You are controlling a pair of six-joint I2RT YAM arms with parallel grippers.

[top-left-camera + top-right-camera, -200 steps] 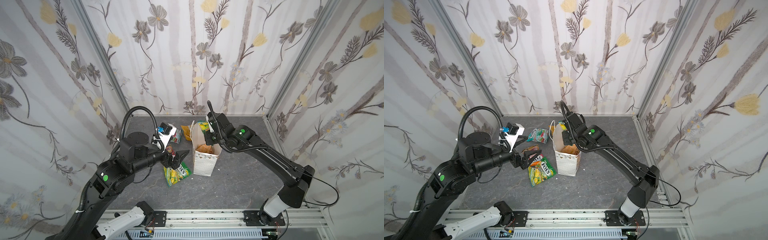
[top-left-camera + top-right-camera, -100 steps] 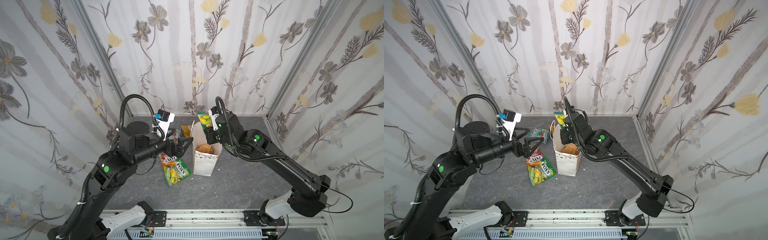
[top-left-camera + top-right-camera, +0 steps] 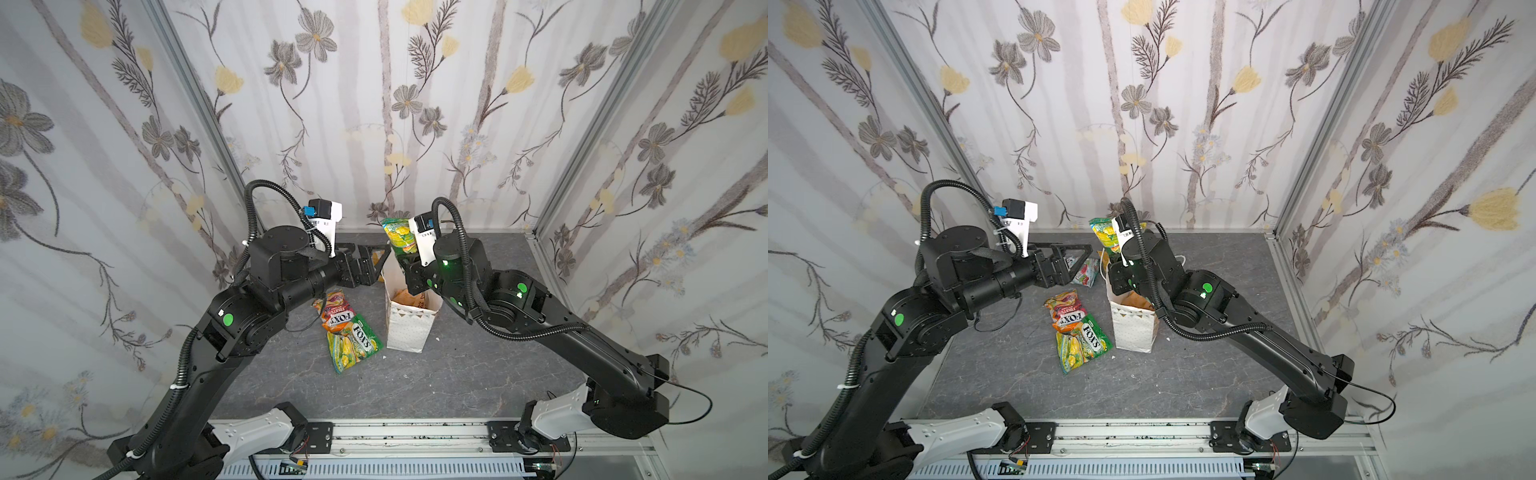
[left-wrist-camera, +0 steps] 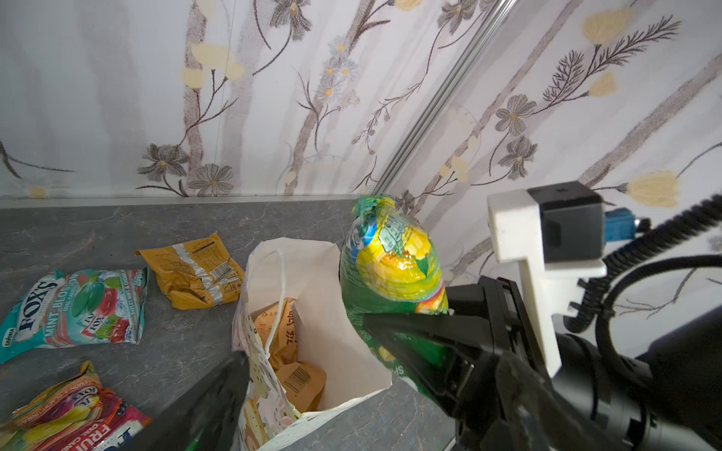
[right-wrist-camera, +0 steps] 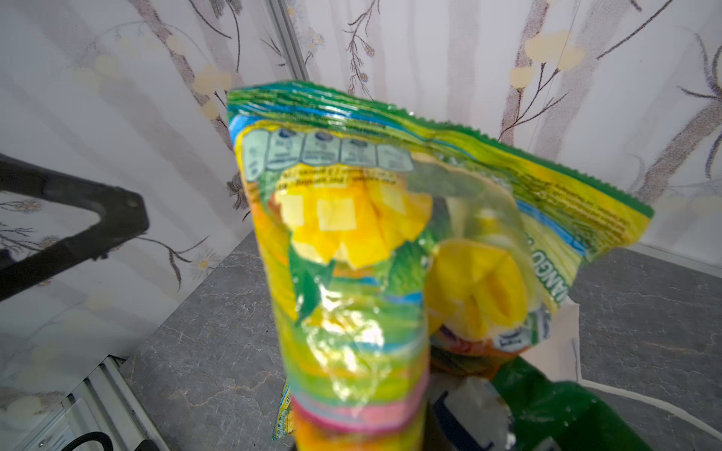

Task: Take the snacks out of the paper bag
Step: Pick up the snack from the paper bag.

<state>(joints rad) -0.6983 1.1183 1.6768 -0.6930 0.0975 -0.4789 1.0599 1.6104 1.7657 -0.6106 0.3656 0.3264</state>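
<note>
Green-yellow packet (image 3: 399,239) gripped, above paper bag (image 3: 409,332)

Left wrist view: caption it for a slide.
Right gripper holds a green-yellow snack by the paper bag rim; an orange pouch lies inside.

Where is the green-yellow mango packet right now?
In both top views the mango packet sits in the jaws of the right gripper, above the rim of the paper bag, near the back wall.
</note>
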